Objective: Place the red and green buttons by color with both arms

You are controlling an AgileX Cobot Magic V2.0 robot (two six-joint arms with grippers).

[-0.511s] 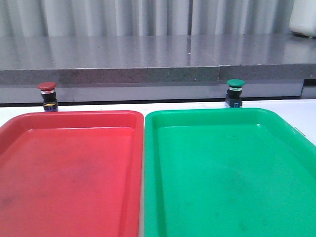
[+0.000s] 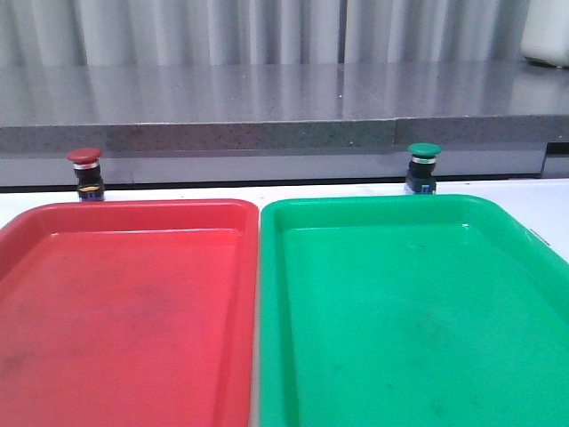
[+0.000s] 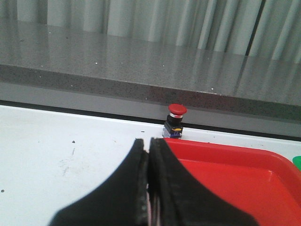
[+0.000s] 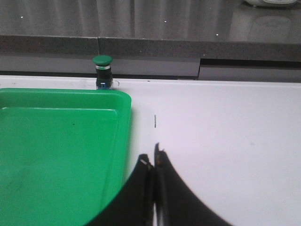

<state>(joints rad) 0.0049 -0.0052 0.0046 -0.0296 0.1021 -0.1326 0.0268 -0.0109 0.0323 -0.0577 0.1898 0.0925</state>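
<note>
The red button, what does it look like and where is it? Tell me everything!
The red button is a small push switch with a round, dull red mushroom cap, a silvery ring under it, a black body and a yellow band low down. It stands upright on the white table, just beyond the far rim of the red tray, in front of the grey ledge. Nothing grips it; no gripper is near it.

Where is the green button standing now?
In the front view, the green button stands upright on the white table, right side, just behind the green tray's far rim.
</note>
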